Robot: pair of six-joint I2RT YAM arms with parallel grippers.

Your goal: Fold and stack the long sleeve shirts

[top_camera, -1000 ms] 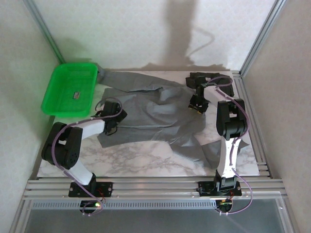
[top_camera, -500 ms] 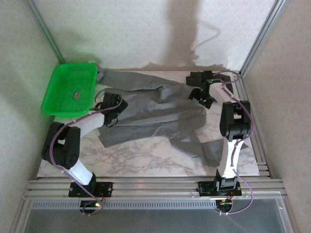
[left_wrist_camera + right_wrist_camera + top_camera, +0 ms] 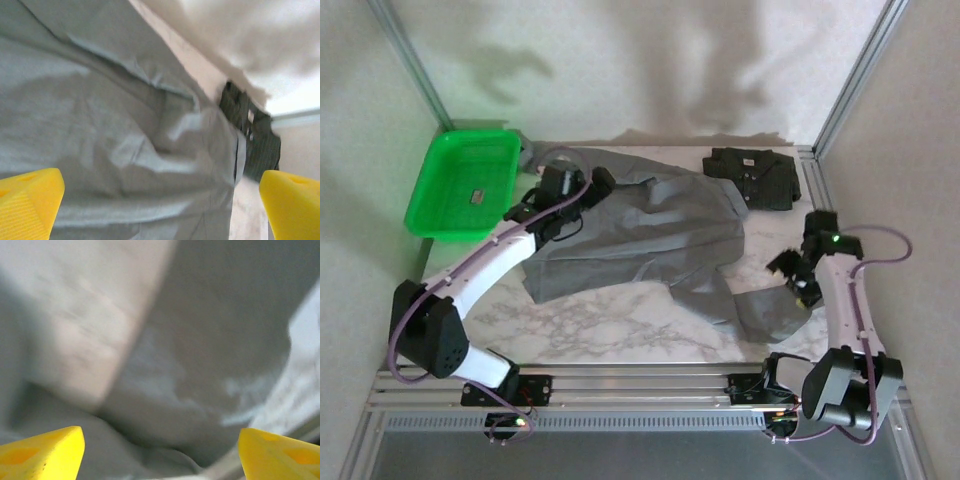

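Note:
The grey long sleeve shirt (image 3: 640, 235) lies spread and rumpled across the middle of the marble table (image 3: 610, 320). One of its sleeves (image 3: 765, 310) trails to the front right. The charcoal shirt (image 3: 752, 178) lies folded at the back right corner. My left gripper (image 3: 585, 185) hovers open over the grey shirt's back left part. In the left wrist view grey cloth (image 3: 125, 150) lies below the spread yellow fingertips (image 3: 27, 200), with the charcoal shirt (image 3: 252, 135) beyond. My right gripper (image 3: 792, 277) is open above the trailing sleeve. Its wrist view is blurred, with grey cloth (image 3: 200, 365) between the fingertips (image 3: 280, 450).
A green plastic tray (image 3: 440, 215) sits at the back left of the table, with a small dark item (image 3: 477, 197) inside. Aluminium frame posts (image 3: 850, 90) and white walls close in the back and sides. Bare marble shows along the front.
The right arm left the far side by the charcoal shirt and swung to the front right over the sleeve, jaws opening. The left arm reached farther back over the grey shirt.

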